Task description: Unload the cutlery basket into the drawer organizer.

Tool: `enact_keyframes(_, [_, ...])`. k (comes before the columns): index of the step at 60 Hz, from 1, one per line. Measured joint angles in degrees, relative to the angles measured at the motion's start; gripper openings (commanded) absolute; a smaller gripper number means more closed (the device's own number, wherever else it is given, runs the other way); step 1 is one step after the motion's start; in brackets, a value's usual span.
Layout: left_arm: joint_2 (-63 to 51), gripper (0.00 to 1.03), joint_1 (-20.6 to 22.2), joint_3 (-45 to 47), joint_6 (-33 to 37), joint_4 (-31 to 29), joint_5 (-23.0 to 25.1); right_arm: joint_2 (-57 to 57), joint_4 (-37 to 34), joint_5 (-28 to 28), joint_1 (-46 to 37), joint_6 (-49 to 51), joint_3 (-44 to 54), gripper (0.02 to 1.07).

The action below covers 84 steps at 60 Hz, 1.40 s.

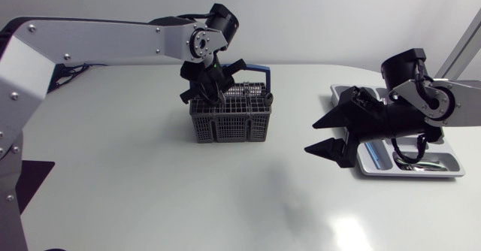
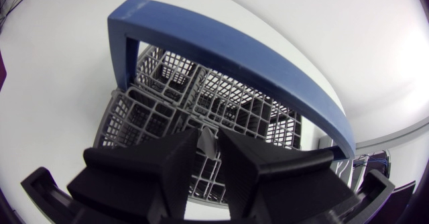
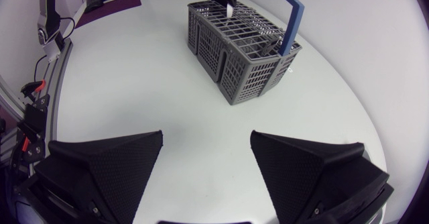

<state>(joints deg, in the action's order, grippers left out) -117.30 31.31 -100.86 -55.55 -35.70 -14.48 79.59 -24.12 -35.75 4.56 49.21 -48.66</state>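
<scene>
The grey cutlery basket with its blue handle stands mid-table. My left gripper reaches down into it from above. In the left wrist view the gripper has its fingers close together, shut on the silvery end of a cutlery piece that sticks up from a compartment. The rest of that piece is hidden. My right gripper hangs open and holds nothing, between the basket and the drawer organizer. From the right wrist view the basket lies well ahead of the right gripper.
The organizer is a pale tray at the table's right edge, partly covered by my right arm; a metal utensil lies in its near compartment. Bare white tabletop stretches in front of the basket.
</scene>
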Motion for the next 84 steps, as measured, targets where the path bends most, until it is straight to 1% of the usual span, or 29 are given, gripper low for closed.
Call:
enact_keyframes(3, [-0.28, 0.20, 0.00, -0.22, -0.07, -0.17, 0.00, -0.11, 0.04, 0.02, 0.02, 0.00, 0.00, 0.96])
enact_keyframes(14, [-1.29, 0.20, 0.00, -1.09, -0.42, -1.46, 0.02, -0.11, 0.39, 0.50, 0.39, 0.00, 0.04, 0.96])
enact_keyframes(17, [-1.40, 0.15, 0.00, -1.29, -0.42, -1.73, 0.02, -0.11, 0.42, 0.63, 0.39, 0.00, 0.07, 0.96])
enact_keyframes(26, [-1.49, 0.14, 0.00, -1.99, -1.07, -1.90, 0.04, -0.17, 0.63, 0.66, 0.48, 0.00, 0.44, 0.96])
enact_keyframes(29, [-1.49, 0.10, 0.00, -2.05, -1.29, -1.92, 0.07, -0.20, 0.63, 0.70, 0.61, 0.00, 0.66, 0.96])
enact_keyframes(41, [-1.51, 0.10, 0.00, -2.34, -1.51, -1.99, 0.92, -0.24, 1.14, 1.07, 0.76, 0.00, 1.25, 0.96])
enact_keyframes(45, [-1.51, 0.04, 0.00, -2.38, -1.51, -2.16, 1.11, -0.33, 1.66, 1.11, 0.76, 0.00, 1.55, 0.96])
enact_keyframes(84, [-0.13, 0.04, 0.00, -1.92, -3.02, -2.43, 1.77, -1.99, 1.66, 1.53, 2.14, -0.22, 2.82, 0.96])
